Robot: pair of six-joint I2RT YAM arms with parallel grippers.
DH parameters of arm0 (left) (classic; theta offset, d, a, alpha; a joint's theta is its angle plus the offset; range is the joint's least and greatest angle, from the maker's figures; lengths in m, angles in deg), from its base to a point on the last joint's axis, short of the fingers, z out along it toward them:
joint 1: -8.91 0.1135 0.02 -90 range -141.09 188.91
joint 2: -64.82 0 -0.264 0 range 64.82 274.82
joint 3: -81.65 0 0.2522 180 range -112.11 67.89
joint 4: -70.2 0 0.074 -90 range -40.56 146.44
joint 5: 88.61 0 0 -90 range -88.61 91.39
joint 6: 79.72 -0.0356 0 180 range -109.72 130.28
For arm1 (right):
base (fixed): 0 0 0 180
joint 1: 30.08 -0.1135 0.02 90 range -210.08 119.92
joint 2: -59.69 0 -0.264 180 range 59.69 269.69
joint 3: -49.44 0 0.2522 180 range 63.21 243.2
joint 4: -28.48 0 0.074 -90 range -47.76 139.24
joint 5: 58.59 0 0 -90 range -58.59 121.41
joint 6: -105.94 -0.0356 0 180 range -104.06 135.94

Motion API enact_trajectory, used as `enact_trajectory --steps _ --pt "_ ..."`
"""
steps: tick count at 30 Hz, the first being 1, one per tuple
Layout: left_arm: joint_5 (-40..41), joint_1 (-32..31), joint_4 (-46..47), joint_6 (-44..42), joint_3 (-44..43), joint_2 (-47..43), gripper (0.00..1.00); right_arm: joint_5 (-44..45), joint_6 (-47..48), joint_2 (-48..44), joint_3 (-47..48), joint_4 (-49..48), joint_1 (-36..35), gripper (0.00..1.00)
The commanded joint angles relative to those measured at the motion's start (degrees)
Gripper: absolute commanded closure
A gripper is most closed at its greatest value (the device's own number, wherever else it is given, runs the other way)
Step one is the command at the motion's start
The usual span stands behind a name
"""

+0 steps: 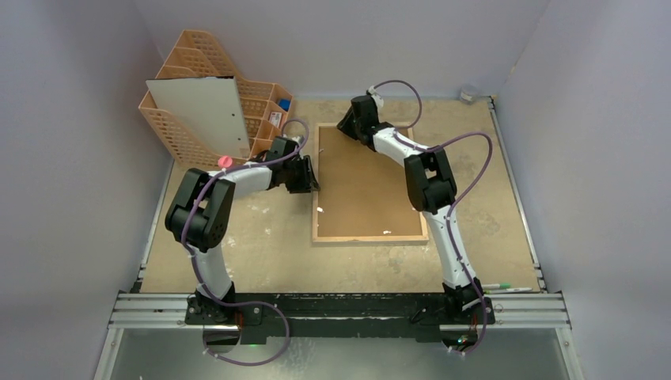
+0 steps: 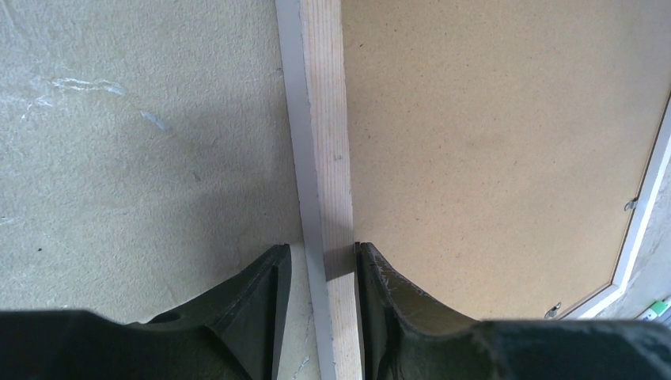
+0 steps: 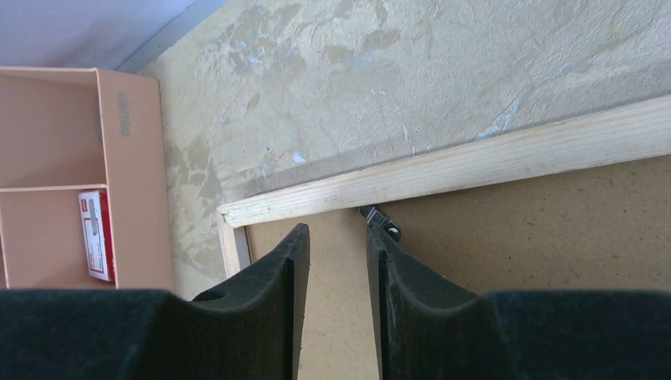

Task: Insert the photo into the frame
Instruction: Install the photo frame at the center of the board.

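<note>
- At the near edge both arm bases sit bolted to the rail. The left arm folds up at the elbow and reaches right. The right arm stretches long, toward the far end of the table [image 1: 261, 245].
- The left gripper [image 2: 320, 257] is low at the left side of the frame [image 1: 368, 237] and points down. Its jaws are partly apart and straddle the light wood rail. The inner finger looks to touch the wood, while a sliver of table shows beside the outer one. I cannot tell whether it is pinching the rail or only bracketing it.
- The frame lies face down, rear rim up. The brown fibreboard backing [image 1: 364, 182] sits inside it, so the back is not yet out.
- The right gripper [image 3: 336, 237] hangs over the backing just inside the far rail, near the far left corner. Its jaws stand a modest gap apart with nothing between them. A small metal turn clip [image 3: 382, 222] sits just beyond its right finger.
- Farthest back on the left stands the peach lattice file organiser [image 1: 170, 134]. A large white sheet leans in it, which I judge to be the photo [image 1: 198, 111] showing its plain reverse, well apart from the frame.
- By my judgement the task is at an early stage. The clips need turning, the backing has to come out, and then the photo has to be fetched, laid in and closed up.
</note>
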Motion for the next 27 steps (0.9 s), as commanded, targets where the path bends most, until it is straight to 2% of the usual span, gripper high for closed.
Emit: enact_trajectory --steps 1,7,13,17,23,27 --pt "1.4 0.0 -4.8 -3.2 2.0 -1.6 0.63 4.8 0.0 3.7 1.5 2.7 0.8 0.64" --pt "1.4 0.0 -4.7 -3.2 2.4 -1.9 0.64 5.7 0.0 4.9 2.5 3.0 0.8 0.64" --pt "1.3 0.0 -4.6 -3.2 2.5 -2.0 0.63 9.7 -3.1 4.8 3.9 8.2 0.8 0.63" --pt "0.5 0.0 -4.2 -3.0 2.6 -1.8 0.64 6.7 -7.4 4.6 4.6 9.7 0.8 0.61" --pt "-0.8 0.0 -3.7 -2.9 2.9 -1.7 0.66 1.4 -9.9 4.9 3.9 2.9 0.4 0.61" --pt "-1.3 0.0 -3.3 -3.0 3.4 -1.9 0.7 0.5 -10.4 5.7 3.0 2.7 0.5 0.61"
